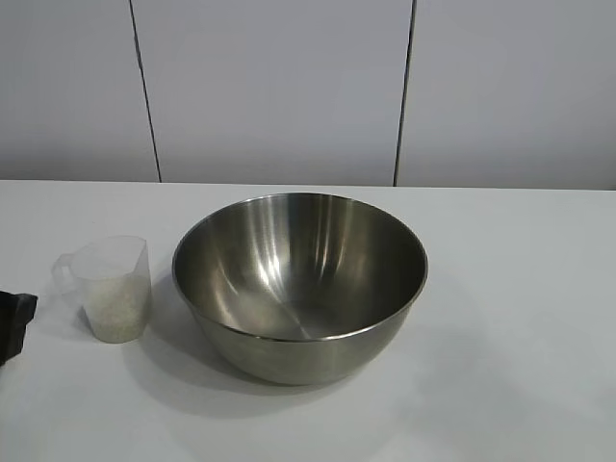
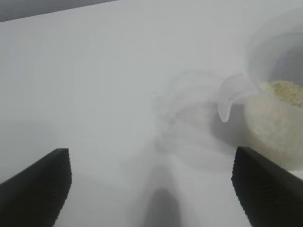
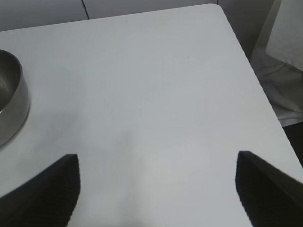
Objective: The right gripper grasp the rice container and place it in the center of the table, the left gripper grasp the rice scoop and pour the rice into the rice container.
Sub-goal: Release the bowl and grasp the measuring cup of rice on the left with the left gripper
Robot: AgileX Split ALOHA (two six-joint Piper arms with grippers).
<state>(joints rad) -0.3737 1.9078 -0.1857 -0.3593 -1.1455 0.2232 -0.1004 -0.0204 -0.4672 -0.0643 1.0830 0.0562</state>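
Bowl sits mid-table, scoop full of rice just left of it. Left gripper wide open beside the scoop, holding nothing; a clumsy approach could tip it. Right gripper idle, open too

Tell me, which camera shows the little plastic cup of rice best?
The exterior view: the rice scoop stands whole and upright beside the steel bowl. The left wrist view catches only its handle and rice-filled side at the frame's edge. The right wrist view misses it.

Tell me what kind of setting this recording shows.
Likely a lab test bench staged as a kitchen: a plain white tabletop, bare pale wall panels, a large stainless-steel mixing bowl and a clear plastic measuring cup of rice.
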